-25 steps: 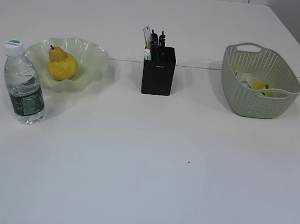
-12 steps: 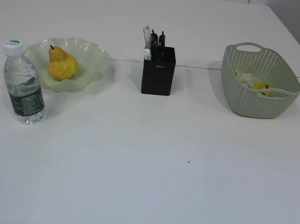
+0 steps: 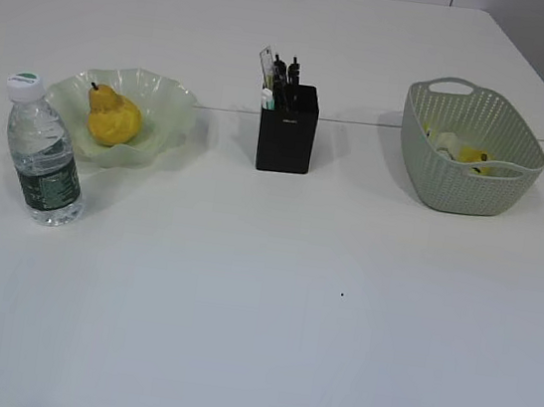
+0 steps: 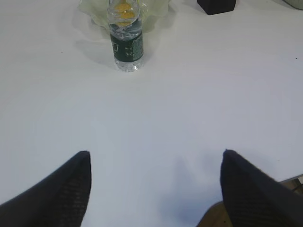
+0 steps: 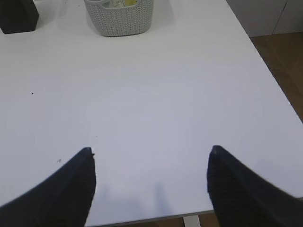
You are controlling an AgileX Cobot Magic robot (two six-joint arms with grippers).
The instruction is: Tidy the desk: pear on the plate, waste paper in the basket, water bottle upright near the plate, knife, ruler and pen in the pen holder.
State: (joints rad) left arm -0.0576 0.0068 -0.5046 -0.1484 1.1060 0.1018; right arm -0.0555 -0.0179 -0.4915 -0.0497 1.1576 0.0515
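The yellow pear lies on the pale green plate at the left of the desk. The water bottle stands upright in front of the plate; the left wrist view shows the water bottle far ahead. The black pen holder holds a clear ruler and dark pens; the knife cannot be told apart. Waste paper lies in the green basket. My left gripper and right gripper are open and empty over the desk's near edge.
The basket and pen holder show at the top of the right wrist view. The desk's right edge drops to a wooden floor. A second white table adjoins at the back. Neither arm appears in the exterior view.
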